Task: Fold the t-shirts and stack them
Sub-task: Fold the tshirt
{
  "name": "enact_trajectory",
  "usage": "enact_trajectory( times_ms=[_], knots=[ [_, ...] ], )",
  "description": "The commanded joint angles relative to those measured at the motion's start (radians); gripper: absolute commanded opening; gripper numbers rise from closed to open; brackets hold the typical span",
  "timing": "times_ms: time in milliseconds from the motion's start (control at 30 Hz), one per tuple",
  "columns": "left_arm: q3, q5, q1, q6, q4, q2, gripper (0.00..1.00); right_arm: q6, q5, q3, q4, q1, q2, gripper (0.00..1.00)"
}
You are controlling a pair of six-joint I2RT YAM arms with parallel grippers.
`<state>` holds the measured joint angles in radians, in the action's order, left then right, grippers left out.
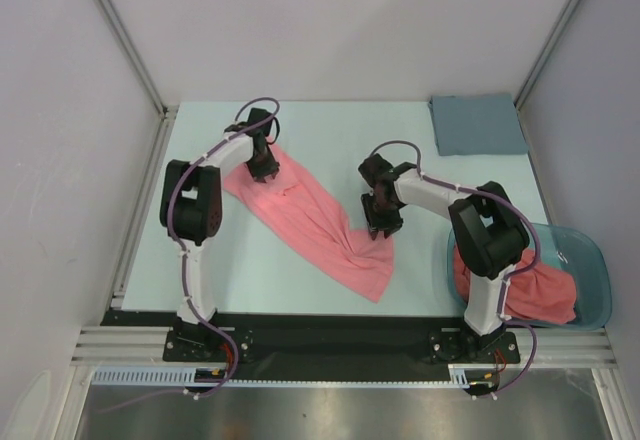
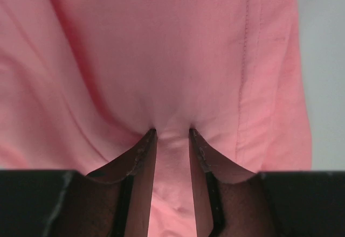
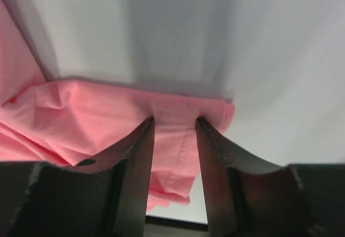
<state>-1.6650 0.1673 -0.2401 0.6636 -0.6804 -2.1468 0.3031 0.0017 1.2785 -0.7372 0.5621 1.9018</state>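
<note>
Spreading is the step I judge to be in hand: one plain salmon-pink thin-fabric t-shirt (image 1: 310, 222) lies as a long diagonal band on the pale flat table (image 1: 330, 130), stretched between my two arms and not yet folded. At its far left end the left gripper (image 1: 263, 167) is down on the cloth. Through the left wrist camera I see pink fabric beneath the part-open jaws, with creases running out from the tips, so I read it as not yet clamped on the shirt.

Moving right, the band narrows and bunches toward the right gripper (image 1: 382, 225), whose jaws are still part open over a stitched hem. That edge lies on the table. Further right, a heap of more salmon-pink shirts (image 1: 545, 295) sits in the teal translucent plastic tub (image 1: 592, 260), and a grey-blue rectangular cloth (image 1: 478, 125) lies at the far right corner.

Next, I think, both grippers must close and draw apart together so the twisted middle flattens. Pulling unevenly could slip the thin fabric out of one pinch.
</note>
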Motion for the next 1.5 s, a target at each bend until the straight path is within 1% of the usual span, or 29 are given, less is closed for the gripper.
enact_trajectory(
  times_ms=[0,133,233,267,300,400,433,467,500,533,567,600,667,700,733,767,800,867,933,1000,1133,1233,1300,1367,1467],
  knots=[
    [-0.058,-0.064,-0.004,-0.009,0.053,-0.062,0.36,0.066,0.113,-0.074,0.009,-0.028,0.025,0.44],
    [-0.101,-0.121,0.001,-0.047,0.09,-0.12,0.38,0.122,0.152,-0.152,-0.011,-0.03,-0.007,0.44],
    [-0.143,-0.153,0.002,-0.09,0.099,-0.165,0.39,0.177,0.152,-0.227,-0.013,-0.018,-0.058,0.44],
    [-0.179,-0.16,0.004,-0.102,0.099,-0.179,0.39,0.197,0.147,-0.243,-0.01,-0.013,-0.069,0.44],
    [-0.199,-0.199,0.004,-0.116,0.097,-0.192,0.41,0.215,0.127,-0.263,-0.008,-0.011,-0.09,0.45],
    [-0.281,-0.241,0.007,-0.139,0.084,-0.248,0.42,0.316,0.06,-0.335,0.015,-0.007,-0.133,0.45],
    [-0.297,-0.282,0.01,-0.156,0.09,-0.274,0.42,0.364,0.038,-0.372,0.03,-0.001,-0.147,0.45],
    [-0.341,-0.301,0.012,-0.166,0.093,-0.288,0.43,0.39,0.02,-0.387,0.038,0.016,-0.158,0.45],
    [-0.373,-0.322,0.013,-0.182,0.087,-0.306,0.44,0.412,-0.047,-0.404,0.05,0.025,-0.182,0.45],
    [-0.41,-0.351,0.015,-0.223,0.079,-0.326,0.44,0.451,-0.077,-0.427,0.082,0.033,-0.193,0.45],
    [-0.491,-0.362,0.016,-0.243,0.068,-0.37,0.45,0.465,-0.098,-0.441,0.09,0.048,-0.201,0.45],
    [-0.537,-0.371,0.018,-0.261,0.055,-0.396,0.47,0.475,-0.106,-0.435,0.087,0.1,-0.204,0.45],
    [-0.646,-0.419,0.033,-0.305,0.013,-0.459,0.47,0.491,-0.114,-0.412,0.07,0.157,-0.198,0.46],
    [-0.657,-0.434,0.041,-0.306,0.016,-0.47,0.47,0.502,-0.143,-0.409,0.068,0.204,-0.193,0.45],
    [-0.661,-0.462,0.06,-0.302,0.039,-0.475,0.47,0.508,-0.158,-0.407,0.076,0.235,-0.184,0.45],
    [-0.641,-0.518,0.07,-0.3,0.06,-0.478,0.47,0.521,-0.17,-0.406,0.081,0.261,-0.179,0.46],
    [-0.636,-0.544,0.09,-0.282,0.071,-0.478,0.47,0.524,-0.187,-0.394,0.079,0.315,-0.176,0.46],
    [-0.645,-0.577,0.1,-0.28,0.087,-0.478,0.48,0.519,-0.189,-0.369,0.065,0.357,-0.167,0.46],
    [-0.659,-0.592,0.108,-0.282,0.079,-0.463,0.5,0.493,-0.148,-0.326,0.027,0.38,-0.164,0.47],
    [-0.658,-0.606,0.11,-0.295,0.076,-0.438,0.53,0.461,-0.087,-0.294,-0.002,0.369,-0.175,0.47],
    [-0.651,-0.55,0.111,-0.334,0.03,-0.336,0.56,0.426,-0.048,-0.208,-0.066,0.343,-0.204,0.48],
    [-0.645,-0.505,0.114,-0.361,-0.021,-0.263,0.57,0.384,-0.02,-0.171,-0.108,0.317,-0.227,0.48],
    [-0.633,-0.486,0.114,-0.374,-0.041,-0.22,0.58,0.36,0.026,-0.154,-0.126,0.303,-0.251,0.5],
    [-0.571,-0.462,0.114,-0.372,-0.031,-0.15,0.58,0.311,0.038,-0.133,-0.148,0.285,-0.26,0.51],
    [-0.488,-0.445,0.114,-0.351,-0.004,-0.101,0.58,0.233,0.034,-0.098,-0.139,0.243,-0.261,0.52]
  ],
)
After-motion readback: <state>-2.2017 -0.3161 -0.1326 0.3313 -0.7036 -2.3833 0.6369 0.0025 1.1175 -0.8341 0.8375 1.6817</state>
